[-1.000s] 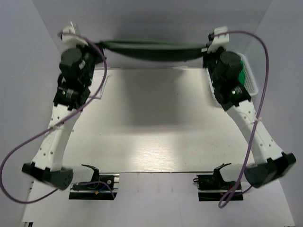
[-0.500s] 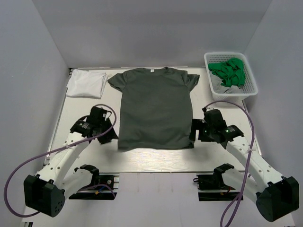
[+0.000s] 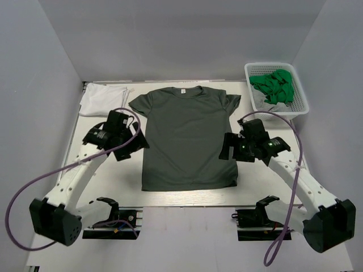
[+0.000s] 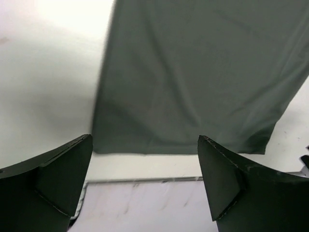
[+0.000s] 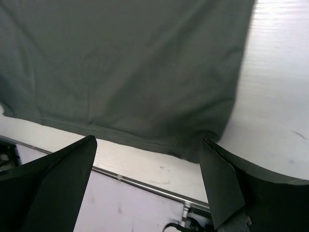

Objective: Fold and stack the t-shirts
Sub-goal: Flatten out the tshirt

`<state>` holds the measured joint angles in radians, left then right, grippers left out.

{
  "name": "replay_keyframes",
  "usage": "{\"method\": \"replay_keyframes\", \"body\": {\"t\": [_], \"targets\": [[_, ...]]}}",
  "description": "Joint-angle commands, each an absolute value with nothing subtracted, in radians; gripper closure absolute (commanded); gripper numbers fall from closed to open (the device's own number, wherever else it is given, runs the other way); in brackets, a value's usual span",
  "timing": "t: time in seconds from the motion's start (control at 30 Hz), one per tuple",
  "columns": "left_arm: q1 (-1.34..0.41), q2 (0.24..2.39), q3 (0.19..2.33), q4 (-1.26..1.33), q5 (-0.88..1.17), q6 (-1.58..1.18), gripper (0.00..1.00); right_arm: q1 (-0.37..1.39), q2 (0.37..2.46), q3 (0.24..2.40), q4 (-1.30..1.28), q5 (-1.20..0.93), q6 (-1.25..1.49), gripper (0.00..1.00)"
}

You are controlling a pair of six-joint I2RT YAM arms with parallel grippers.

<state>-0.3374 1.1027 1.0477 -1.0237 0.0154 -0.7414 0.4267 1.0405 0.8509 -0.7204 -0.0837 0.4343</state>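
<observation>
The dark olive-grey t-shirt (image 3: pixel 187 139) lies spread flat in the middle of the table, neck toward the far side. Its hem and lower corners show in the left wrist view (image 4: pixel 193 72) and the right wrist view (image 5: pixel 130 63). A white t-shirt (image 3: pixel 103 100) lies folded at the far left corner. My left gripper (image 3: pixel 138 146) hovers at the dark shirt's left edge, open and empty (image 4: pixel 145 181). Beside the shirt's right edge my right gripper (image 3: pixel 225 149) also stands open with nothing in it (image 5: pixel 147 186).
A white plastic basket (image 3: pixel 300 101) with green cloth (image 3: pixel 274 85) in it stands at the far right corner. The table's near edge (image 5: pixel 145 182) runs just past the shirt's hem. Grey walls close in both sides and the back.
Both grippers held the dark shirt stretched in the air at the far side a second ago. It now lies flat, both grippers have let go and opened, and the arms have drawn back beside it.
</observation>
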Motion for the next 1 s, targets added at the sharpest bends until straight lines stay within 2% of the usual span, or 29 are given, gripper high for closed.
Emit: {"method": "replay_keyframes", "body": {"t": [0.0,0.13,0.3,0.47,0.6,0.7,0.83,0.97], "targets": [[-0.339,1.213,1.005,-0.741,0.149,-0.706,0.0,0.428,1.08,0.83,-0.628,-0.194,0.449,0.1],[-0.348,1.389,1.015,-0.495,0.207,-0.693,0.0,0.439,1.111,0.7,-0.574,-0.241,0.463,0.1],[-0.348,1.618,1.071,-0.373,0.304,-0.667,0.0,0.433,1.14,0.591,-0.587,-0.209,0.543,0.1],[-0.348,1.718,1.104,-0.416,0.253,-0.657,0.0,0.426,1.155,0.5,-0.633,-0.112,0.669,0.1],[-0.328,1.729,1.074,-0.428,0.265,-0.647,0.0,0.431,1.149,0.5,-0.686,-0.103,0.66,0.1],[-0.339,1.709,1.074,-0.428,0.255,-0.623,0.0,0.431,1.101,0.54,-0.681,-0.146,0.618,0.1],[-0.348,1.683,1.112,-0.44,0.255,-0.575,0.0,0.437,1.049,0.717,-0.681,-0.236,0.485,0.1],[-0.339,1.631,1.144,-0.506,0.236,-0.566,0.0,0.437,1.074,0.877,-0.681,-0.187,0.402,0.1]]}}
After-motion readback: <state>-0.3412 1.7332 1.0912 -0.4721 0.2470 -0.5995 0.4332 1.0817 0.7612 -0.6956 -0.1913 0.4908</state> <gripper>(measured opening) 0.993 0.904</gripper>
